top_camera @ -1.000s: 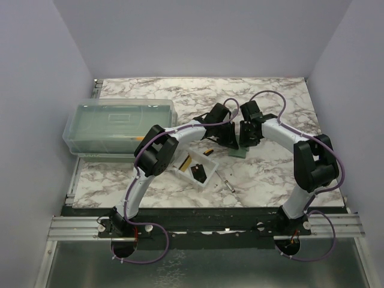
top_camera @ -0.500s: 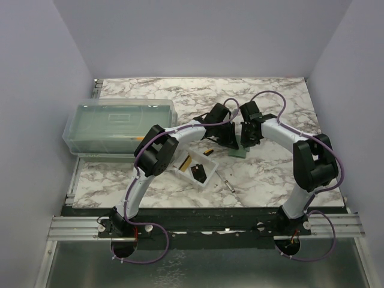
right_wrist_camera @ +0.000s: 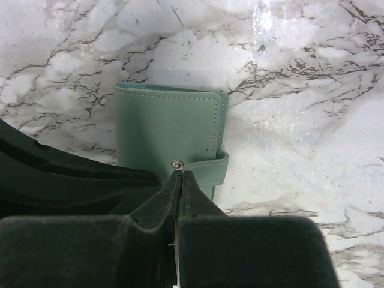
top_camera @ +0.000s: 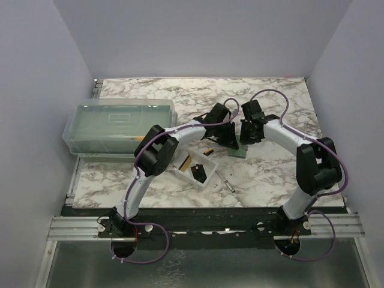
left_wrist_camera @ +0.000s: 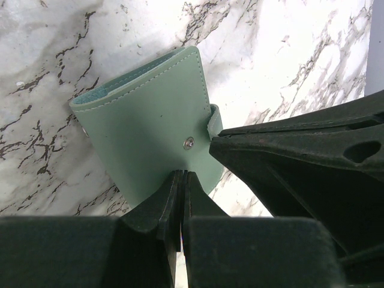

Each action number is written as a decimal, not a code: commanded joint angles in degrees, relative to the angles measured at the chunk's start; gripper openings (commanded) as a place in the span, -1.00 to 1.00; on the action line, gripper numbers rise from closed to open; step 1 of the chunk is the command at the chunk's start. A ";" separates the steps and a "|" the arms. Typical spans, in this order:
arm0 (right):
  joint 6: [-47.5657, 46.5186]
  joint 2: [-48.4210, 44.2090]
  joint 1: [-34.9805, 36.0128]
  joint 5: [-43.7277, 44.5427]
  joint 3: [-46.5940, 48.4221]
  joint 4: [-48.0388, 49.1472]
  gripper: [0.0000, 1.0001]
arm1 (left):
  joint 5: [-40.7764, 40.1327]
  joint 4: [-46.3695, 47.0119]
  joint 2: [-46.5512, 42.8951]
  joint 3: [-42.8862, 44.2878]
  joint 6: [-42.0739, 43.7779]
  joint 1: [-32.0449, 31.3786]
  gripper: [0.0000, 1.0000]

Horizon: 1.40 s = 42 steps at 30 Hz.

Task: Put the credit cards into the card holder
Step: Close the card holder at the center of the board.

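The sage-green card holder (top_camera: pixel 239 152) lies folded on the marble between both grippers, its strap unsnapped. My left gripper (left_wrist_camera: pixel 182 175) is shut, its tips against the holder's cover. My right gripper (right_wrist_camera: pixel 181 174) is shut, and its tips touch the strap's end at the metal snap (right_wrist_camera: pixel 176 163). I cannot tell whether the strap is pinched. A black credit card (top_camera: pixel 199 173) and a gold one (top_camera: pixel 186 162) lie in the clear tray (top_camera: pixel 211 163), under the left arm.
A large translucent lidded box (top_camera: pixel 117 126) stands at the left. An orange-handled tool (top_camera: pixel 209 151) lies beside the tray, and a small metal pin (top_camera: pixel 227 182) lies in front of it. Grey walls close in the table on three sides.
The right gripper's jaws have closed at the snap, and the right arm's elbow has swung slightly outward. The left arm and the card holder have not moved.
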 commanded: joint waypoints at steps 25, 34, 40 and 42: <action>0.12 3.04 -0.31 -4.02 -1.77 1.81 -0.99 | -3.19 -4.91 2.09 -0.11 2.60 0.23 -1.00; -3.35 0.84 -6.38 -19.47 -6.88 10.42 -0.99 | -2.94 -5.00 2.01 -0.19 2.51 0.23 -1.00; -1.75 3.75 -7.36 -26.54 -7.53 13.19 -0.99 | -2.93 -5.09 1.92 -0.03 2.58 0.23 -1.00; -1.41 3.80 -7.38 -26.90 -7.95 13.44 -0.99 | -3.00 -5.09 1.79 -0.24 2.68 0.28 -1.00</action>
